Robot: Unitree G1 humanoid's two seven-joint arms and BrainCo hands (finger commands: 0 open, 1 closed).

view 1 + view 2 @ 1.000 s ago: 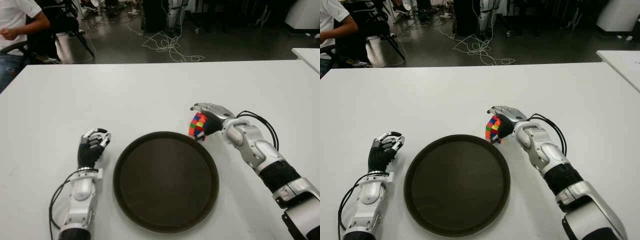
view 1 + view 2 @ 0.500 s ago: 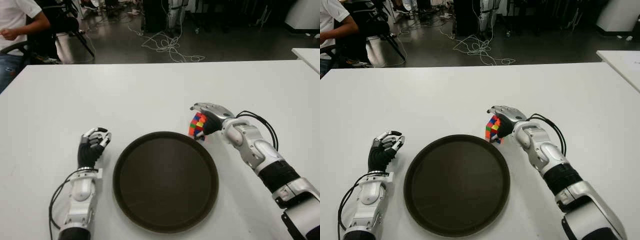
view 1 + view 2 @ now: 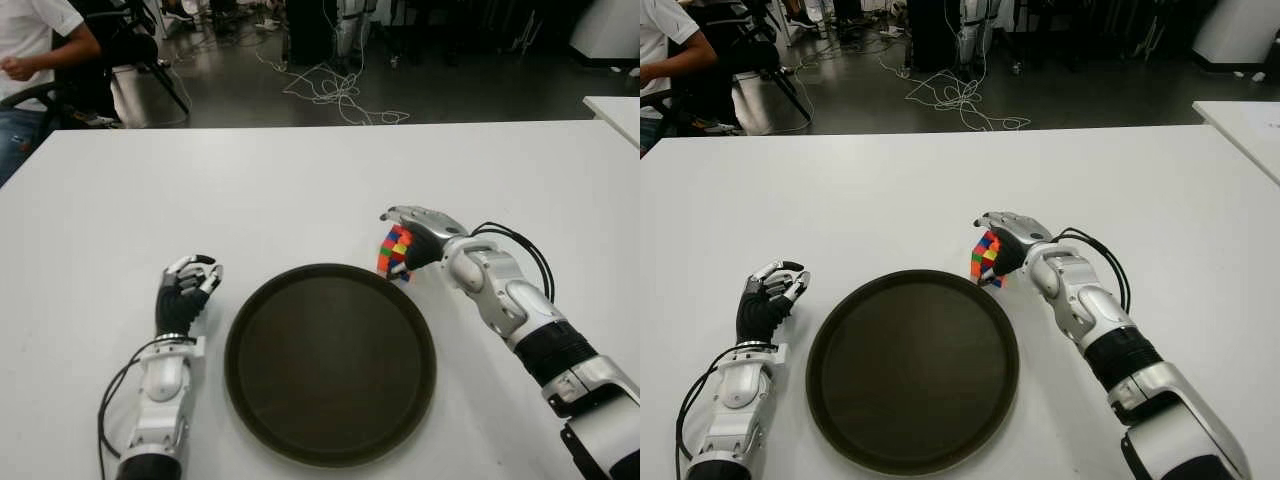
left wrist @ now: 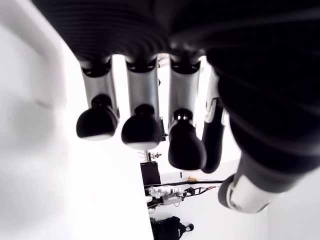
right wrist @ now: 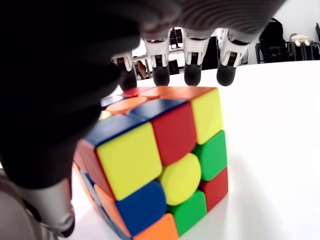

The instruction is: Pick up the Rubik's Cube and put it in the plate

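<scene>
The Rubik's Cube (image 3: 393, 251) is tilted just beyond the far right rim of the round dark plate (image 3: 330, 365). My right hand (image 3: 410, 238) is open around it. In the right wrist view the fingers (image 5: 192, 70) reach over the top of the Rubik's Cube (image 5: 160, 160) and the thumb is at its side. I cannot tell whether the cube's lower corner touches the white table (image 3: 250, 190). My left hand (image 3: 186, 288) shows left of the plate with its fingers curled on nothing.
A person (image 3: 30, 45) sits on a chair beyond the table's far left corner. Cables (image 3: 340, 95) lie on the floor behind the table. The corner of a second white table (image 3: 615, 108) shows at the right edge.
My right hand with the cube has not moved, staying at the plate's far rim. The left hand has not moved.
</scene>
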